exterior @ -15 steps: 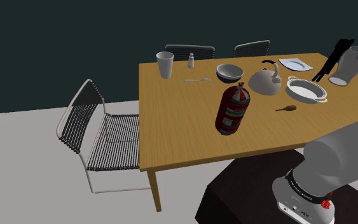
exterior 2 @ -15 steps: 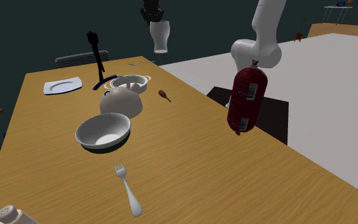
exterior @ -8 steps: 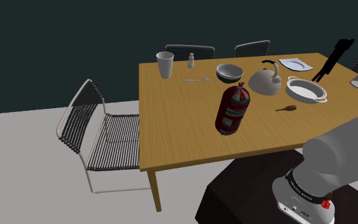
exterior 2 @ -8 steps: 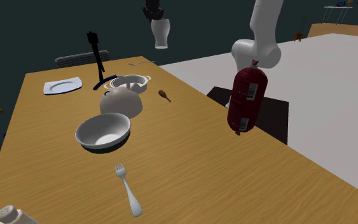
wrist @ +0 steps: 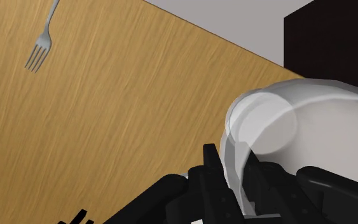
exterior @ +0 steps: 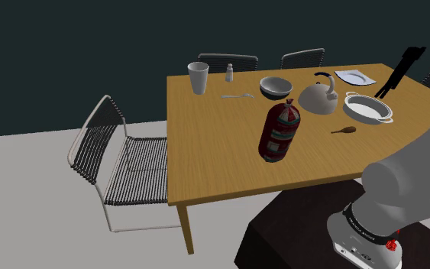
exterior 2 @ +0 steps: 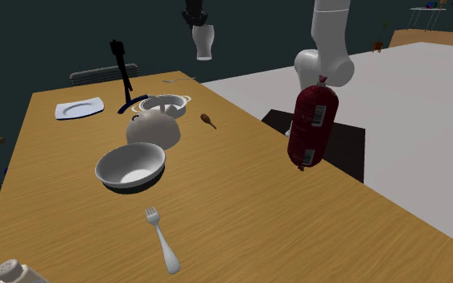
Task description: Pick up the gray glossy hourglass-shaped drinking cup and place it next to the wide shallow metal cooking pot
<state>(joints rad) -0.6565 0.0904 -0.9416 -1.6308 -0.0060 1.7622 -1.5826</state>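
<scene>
One cup (exterior 2: 203,43), clamped in the hand (exterior 2: 196,22), has risen higher off the worktop (exterior 2: 240,201). Grasp holds; the pot (exterior 2: 165,104) waits below the hand.

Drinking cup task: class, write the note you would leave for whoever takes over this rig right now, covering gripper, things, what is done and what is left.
The gripper: jaws shut on the cup, clasping it at its top.
Cup: grey and glossy, in the air well above the table, higher than the pot.
The pot: on the table, beside the kettle.
Done: cup picked up.
Left: lower it, set it on bare table next to the pot, open the jaws.
</scene>
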